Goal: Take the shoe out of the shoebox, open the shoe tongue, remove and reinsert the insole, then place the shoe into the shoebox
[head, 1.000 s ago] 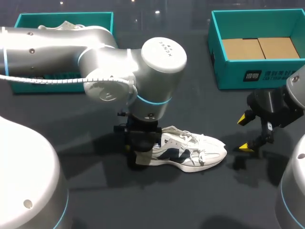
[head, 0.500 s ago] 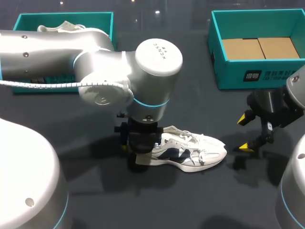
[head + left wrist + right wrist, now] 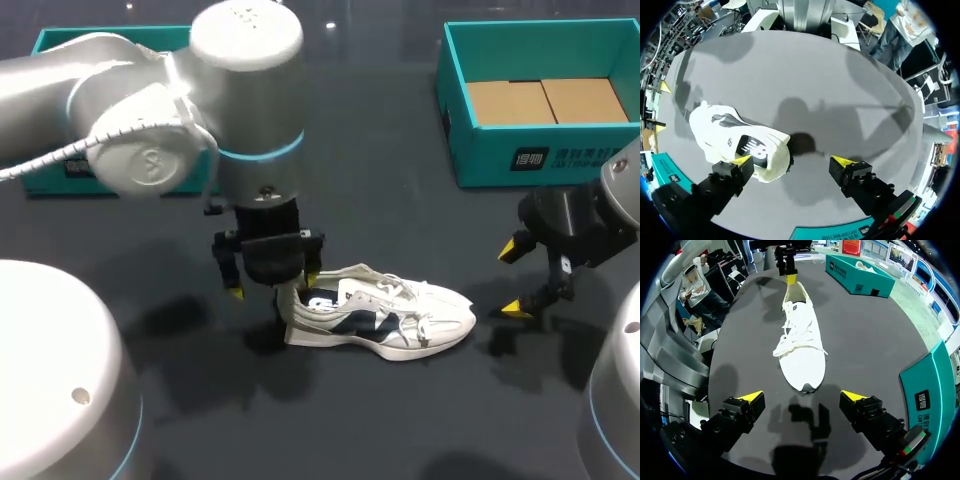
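A robotics lab: two silver robot arms [image 3: 250,100] at a dark table [image 3: 400,420] bearing teal shoeboxes [image 3: 540,150].

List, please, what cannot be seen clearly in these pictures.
1. Back of the shoe: in the head view the left hand partly covers it.
2. Contact: in the left wrist view one fingertip overlaps the shoe's heel; touching cannot be told.
3. Left box: in the head view the left arm hides most of it.
4. Right box: the head view's edge cuts it off.
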`<state>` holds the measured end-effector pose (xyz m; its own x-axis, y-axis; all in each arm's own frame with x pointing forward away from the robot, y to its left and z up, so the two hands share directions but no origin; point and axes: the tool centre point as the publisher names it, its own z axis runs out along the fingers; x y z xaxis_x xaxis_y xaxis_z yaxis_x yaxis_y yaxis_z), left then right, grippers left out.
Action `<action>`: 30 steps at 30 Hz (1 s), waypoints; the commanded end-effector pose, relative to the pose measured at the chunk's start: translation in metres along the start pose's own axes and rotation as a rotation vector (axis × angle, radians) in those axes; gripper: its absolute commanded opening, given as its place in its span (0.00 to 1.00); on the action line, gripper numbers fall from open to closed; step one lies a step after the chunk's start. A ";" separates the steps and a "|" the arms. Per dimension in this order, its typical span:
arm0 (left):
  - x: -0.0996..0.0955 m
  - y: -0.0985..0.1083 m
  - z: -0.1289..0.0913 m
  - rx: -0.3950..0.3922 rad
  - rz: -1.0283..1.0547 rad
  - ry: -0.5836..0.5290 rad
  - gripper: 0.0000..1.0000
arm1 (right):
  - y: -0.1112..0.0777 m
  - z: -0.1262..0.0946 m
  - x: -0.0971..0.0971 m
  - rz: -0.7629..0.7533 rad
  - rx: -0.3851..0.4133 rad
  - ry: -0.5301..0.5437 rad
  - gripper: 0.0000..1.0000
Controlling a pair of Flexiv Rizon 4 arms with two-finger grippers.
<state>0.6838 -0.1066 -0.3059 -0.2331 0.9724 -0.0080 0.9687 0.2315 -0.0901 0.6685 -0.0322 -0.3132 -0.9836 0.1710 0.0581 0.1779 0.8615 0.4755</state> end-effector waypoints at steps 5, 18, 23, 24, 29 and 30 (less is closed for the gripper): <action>0.042 0.007 -0.017 0.148 -0.037 -0.284 1.00 | 0.000 0.000 0.002 0.000 0.003 -0.004 1.00; 0.053 0.018 -0.004 0.204 -0.316 -0.398 1.00 | 0.000 0.000 0.002 0.000 0.003 -0.004 1.00; 0.069 0.030 -0.001 0.255 -0.626 -0.475 1.00 | 0.000 0.000 0.002 0.000 0.003 -0.004 1.00; 0.069 0.030 -0.001 0.255 -0.626 -0.475 1.00 | 0.000 0.000 0.002 0.000 0.003 -0.004 1.00; 0.069 0.030 -0.001 0.255 -0.626 -0.475 1.00 | 0.000 0.000 0.002 0.000 0.003 -0.004 1.00; 0.069 0.030 -0.001 0.255 -0.626 -0.475 1.00 | 0.000 0.000 0.002 0.000 0.003 -0.004 1.00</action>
<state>0.7019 -0.0342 -0.3067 -0.7143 0.6721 -0.1951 0.6803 0.6015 -0.4188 0.6685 -0.0322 -0.3132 -0.9836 0.1710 0.0581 0.1779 0.8615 0.4755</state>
